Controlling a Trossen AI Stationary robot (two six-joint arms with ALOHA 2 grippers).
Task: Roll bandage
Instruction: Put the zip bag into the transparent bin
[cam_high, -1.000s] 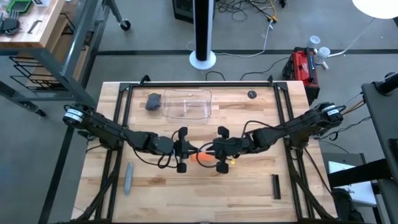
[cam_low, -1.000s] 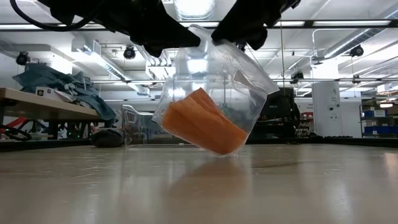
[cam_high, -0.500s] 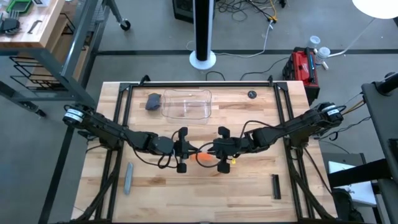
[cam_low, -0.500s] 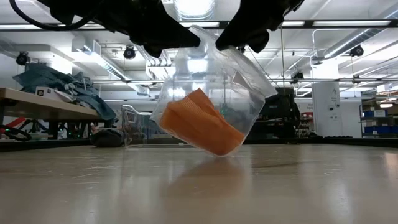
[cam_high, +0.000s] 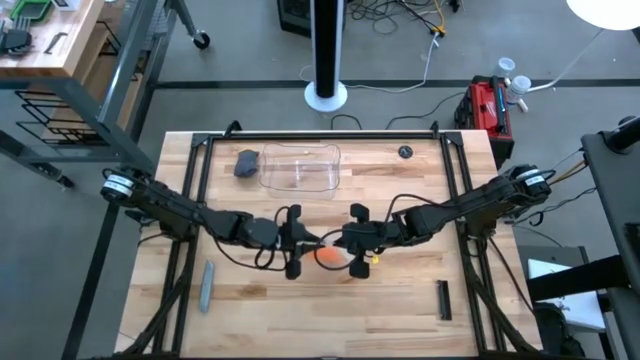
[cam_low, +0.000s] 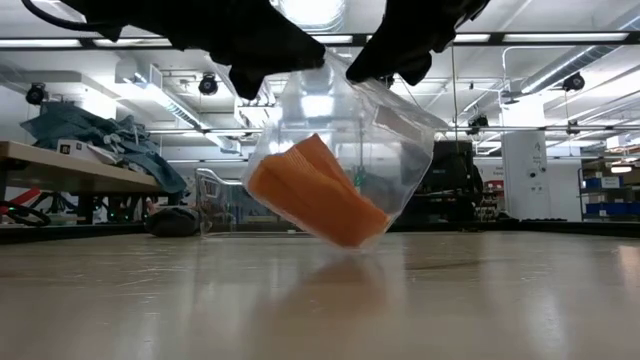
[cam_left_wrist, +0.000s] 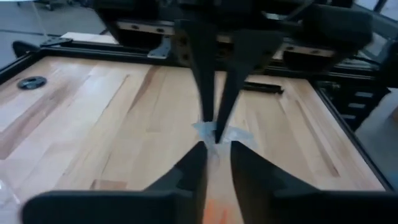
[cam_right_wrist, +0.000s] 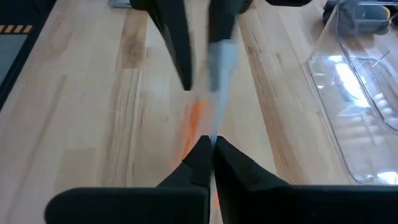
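Hanging bagged bandage (cam_low: 318, 203) above table (cam_low: 320, 300)

No text, label, brand, number or sign could be read in any of the views. The clear wrapper (cam_low: 340, 150) around the bandage (cam_low: 315, 205) showed no print, and the wooden tabletop (cam_high: 400, 300) carried no markings that could be made out. The red case (cam_high: 490, 105) on the floor beyond the tabletop bore nothing legible, and the shelves and cabinets in the room behind were too far off and too small for any lettering to be told.
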